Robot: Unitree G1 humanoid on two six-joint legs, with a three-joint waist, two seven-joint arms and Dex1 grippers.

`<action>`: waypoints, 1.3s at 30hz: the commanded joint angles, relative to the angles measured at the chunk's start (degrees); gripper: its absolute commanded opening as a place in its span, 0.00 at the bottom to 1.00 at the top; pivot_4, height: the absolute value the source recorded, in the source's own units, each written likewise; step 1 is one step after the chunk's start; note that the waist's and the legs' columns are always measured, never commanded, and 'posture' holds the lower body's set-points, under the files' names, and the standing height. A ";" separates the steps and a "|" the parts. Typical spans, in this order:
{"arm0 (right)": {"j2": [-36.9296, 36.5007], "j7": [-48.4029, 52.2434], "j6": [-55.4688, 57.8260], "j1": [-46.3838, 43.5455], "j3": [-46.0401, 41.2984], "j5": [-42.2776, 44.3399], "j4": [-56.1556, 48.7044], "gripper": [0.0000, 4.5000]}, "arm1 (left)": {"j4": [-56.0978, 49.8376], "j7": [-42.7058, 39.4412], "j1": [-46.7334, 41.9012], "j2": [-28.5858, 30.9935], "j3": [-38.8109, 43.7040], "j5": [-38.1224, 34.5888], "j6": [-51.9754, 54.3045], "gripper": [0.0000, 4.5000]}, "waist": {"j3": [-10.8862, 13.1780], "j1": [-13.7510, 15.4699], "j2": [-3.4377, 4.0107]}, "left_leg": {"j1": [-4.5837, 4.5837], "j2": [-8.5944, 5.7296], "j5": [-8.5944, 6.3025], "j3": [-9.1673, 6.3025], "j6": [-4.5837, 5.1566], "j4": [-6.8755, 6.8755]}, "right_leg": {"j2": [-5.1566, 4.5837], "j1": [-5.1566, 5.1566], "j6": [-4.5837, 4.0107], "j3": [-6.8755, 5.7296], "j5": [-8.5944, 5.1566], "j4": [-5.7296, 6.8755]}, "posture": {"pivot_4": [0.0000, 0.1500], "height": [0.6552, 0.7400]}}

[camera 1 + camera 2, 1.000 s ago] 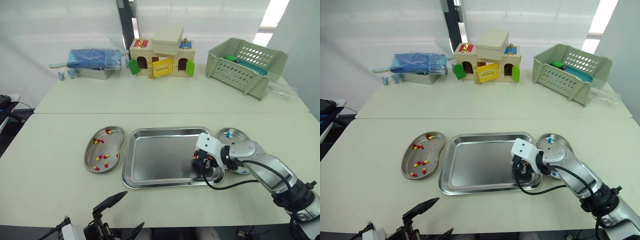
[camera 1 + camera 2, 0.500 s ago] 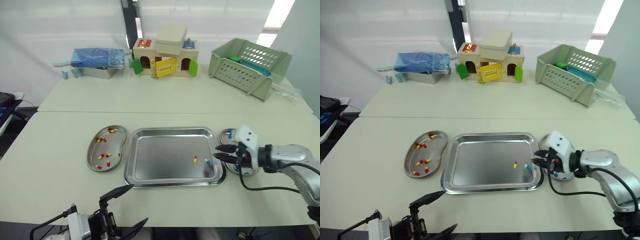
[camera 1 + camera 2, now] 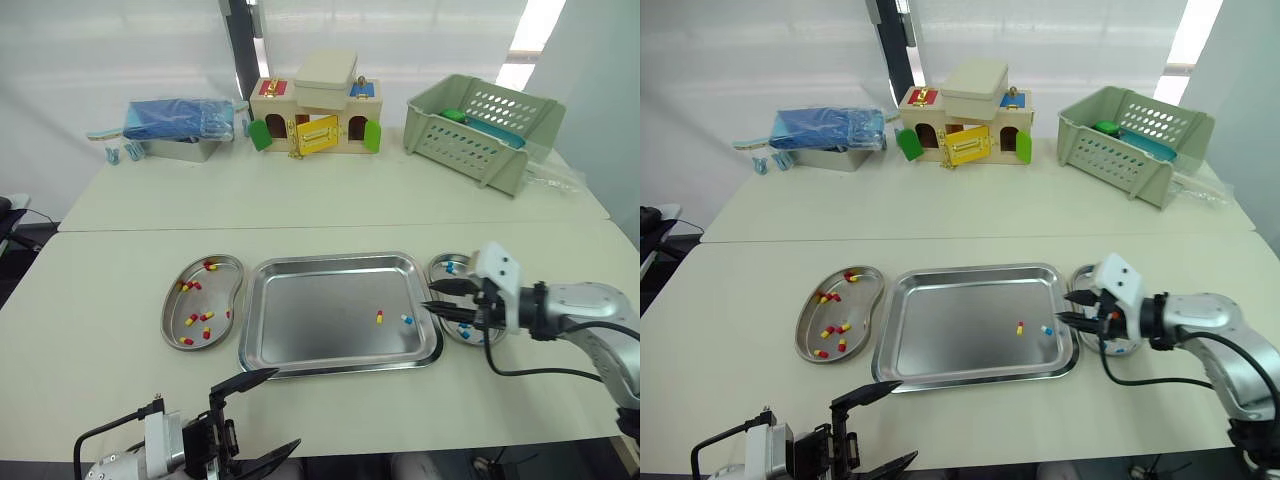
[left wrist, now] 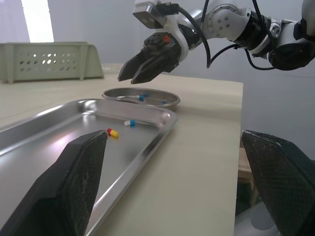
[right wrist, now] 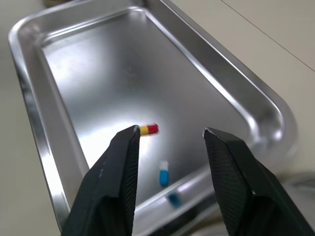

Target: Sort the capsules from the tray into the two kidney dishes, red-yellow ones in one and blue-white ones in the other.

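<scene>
The tray (image 3: 310, 335) is polished metal, smooth and mirror-glossy. The left kidney dish (image 3: 167, 318) and the right kidney dish (image 4: 147, 103), on either side of the tray, show the same bright metal. On the tray, the red-yellow capsule (image 3: 379, 317) and the blue-white capsule (image 3: 407, 320) have glossy shells. The table (image 3: 330, 205) under the tray is matt and smooth. Behind the tray, the basket (image 3: 480, 148) is matt plastic. The right gripper (image 3: 428, 297) has matt black, finely grained jaws.

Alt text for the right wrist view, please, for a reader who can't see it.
The right hand, its two black fingers open, points into a steel tray. Two loose capsules lie on the tray floor: a red-yellow capsule and a blue-white capsule.
</scene>
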 commanded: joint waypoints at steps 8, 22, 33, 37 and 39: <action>3.07 3.27 -7.12 -9.21 13.23 -9.25 12.72 0.78 | -3.78 5.07 7.03 -2.94 3.01 1.56 -3.57 1.00 | 0.02 1.00 -0.04 | -0.01 -0.01 0.00 -0.01 -0.01 0.02 | -0.03 -0.03 0.00 -0.03 0.00 0.01 | 1.00 1.00; 6.51 3.28 -8.90 -10.04 16.32 -14.00 15.97 0.78 | -3.28 6.23 8.32 -3.40 2.56 2.76 -5.64 1.00 | 0.02 0.98 -0.03 | -0.01 -0.01 0.00 0.01 0.00 0.02 | -0.02 -0.06 0.00 -0.01 0.00 0.02 | 1.00 1.00; 6.79 2.60 -10.74 -8.20 18.00 -18.23 16.04 0.78 | -3.07 6.19 7.33 -2.68 2.72 2.66 -5.27 1.00 | 0.02 0.98 -0.03 | 0.00 -0.01 0.00 0.01 0.00 0.01 | -0.02 -0.05 0.00 -0.01 0.00 0.02 | 1.00 1.00; 6.89 2.84 -11.51 -7.40 17.93 -19.08 15.59 0.58 | -2.98 6.10 7.34 -2.55 2.80 2.66 -5.31 1.00 | 0.02 0.98 -0.03 | 0.01 -0.01 0.00 0.00 0.00 0.01 | -0.02 -0.04 0.00 -0.02 0.00 0.02 | 1.00 1.00; 6.94 2.93 -11.66 -7.19 17.82 -19.18 15.37 0.45 | -2.97 6.22 7.25 -2.55 2.80 2.76 -5.27 1.00 | 0.02 0.98 -0.03 | 0.01 -0.01 0.00 0.00 0.00 0.01 | -0.02 -0.04 0.00 -0.02 0.00 0.02 | 1.00 1.00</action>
